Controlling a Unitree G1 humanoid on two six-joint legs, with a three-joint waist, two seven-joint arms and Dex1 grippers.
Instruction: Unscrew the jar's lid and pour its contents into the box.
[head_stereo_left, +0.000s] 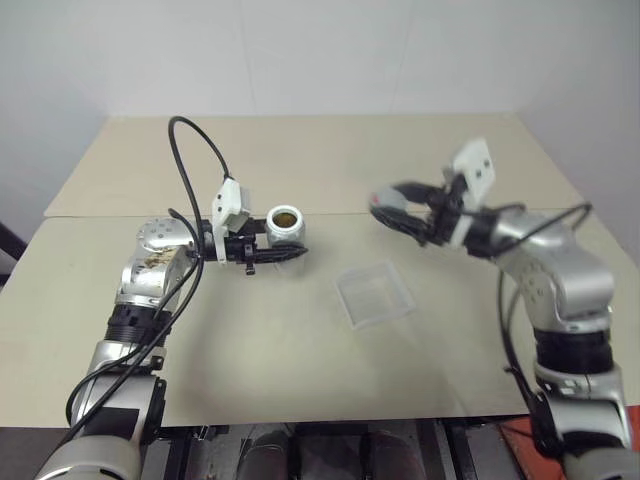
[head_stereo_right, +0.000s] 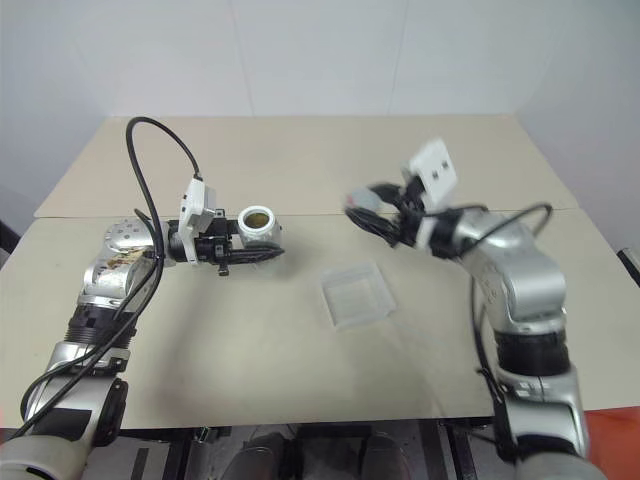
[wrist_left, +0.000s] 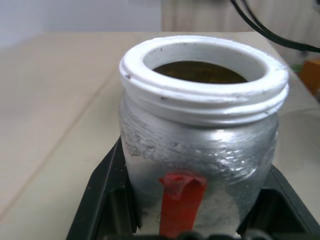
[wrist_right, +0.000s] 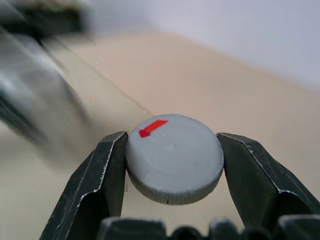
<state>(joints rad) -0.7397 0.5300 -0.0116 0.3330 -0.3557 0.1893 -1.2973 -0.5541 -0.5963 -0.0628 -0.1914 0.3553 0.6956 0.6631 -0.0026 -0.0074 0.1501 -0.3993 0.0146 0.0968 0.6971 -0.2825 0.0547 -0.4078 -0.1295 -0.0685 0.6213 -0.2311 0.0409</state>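
Observation:
The jar (wrist_left: 200, 140), silvery with a red stripe and a white threaded rim, stands upright above the table with no cap on it. My left gripper (head_stereo_left: 288, 246) is shut on its lower body. Brown contents (wrist_left: 200, 72) show inside the open mouth. The lid (wrist_right: 174, 157), a grey disc with a small red mark, is clamped between the fingers of my right gripper (head_stereo_left: 386, 207). That gripper hangs in the air to the right of the jar (head_stereo_left: 285, 226). The clear box (head_stereo_left: 374, 294) lies on the table between the two arms, below both grippers.
The beige table (head_stereo_left: 300, 370) has a seam running across it behind the grippers, with a second tabletop (head_stereo_left: 330, 160) beyond. A black cable (head_stereo_left: 195, 150) loops up over my left arm. A pale wall stands behind.

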